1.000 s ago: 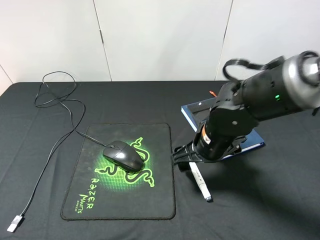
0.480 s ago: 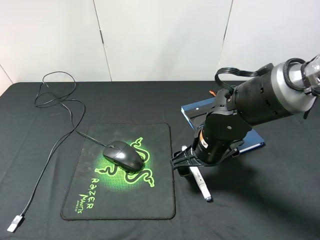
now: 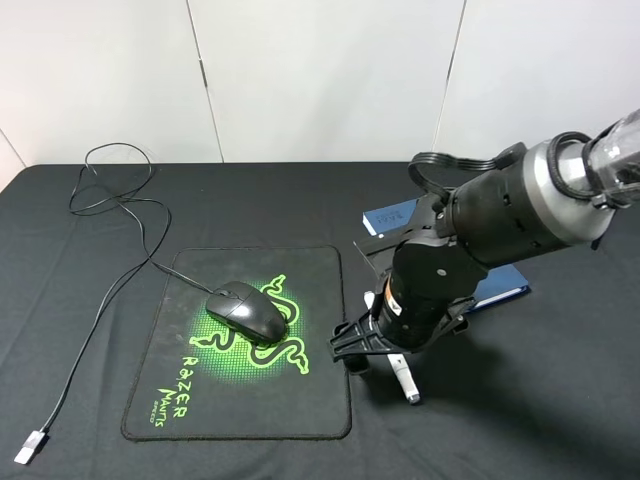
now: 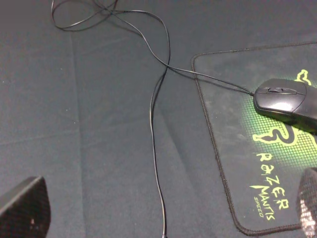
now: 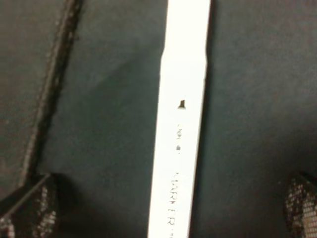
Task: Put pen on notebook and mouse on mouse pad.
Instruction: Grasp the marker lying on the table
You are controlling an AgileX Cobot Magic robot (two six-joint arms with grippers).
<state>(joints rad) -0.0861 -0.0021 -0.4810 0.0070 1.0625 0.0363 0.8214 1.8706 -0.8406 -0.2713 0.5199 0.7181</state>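
The right gripper (image 5: 166, 210), jaws spread wide, straddles the white pen (image 5: 182, 119), with one fingertip (image 5: 29, 206) on each side and neither touching the barrel. The pen lies flat on the black tablecloth (image 3: 520, 400), between the mouse pad (image 3: 190, 385) edge and the dark blue notebook (image 3: 498, 286), which the arm largely hides. The left gripper (image 4: 166, 208) hangs released, grasping nothing, above the mouse's cable (image 4: 153, 148). The black mouse (image 3: 248, 311) rests on the pad's green logo beside it.

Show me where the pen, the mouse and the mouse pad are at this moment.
pen (image 5: 183, 64): right wrist view, middle of its white barrel.
mouse (image 3: 248, 311): exterior high view, top of its black shell.
mouse pad (image 3: 300, 410): exterior high view, bare black cloth near its lower right corner.
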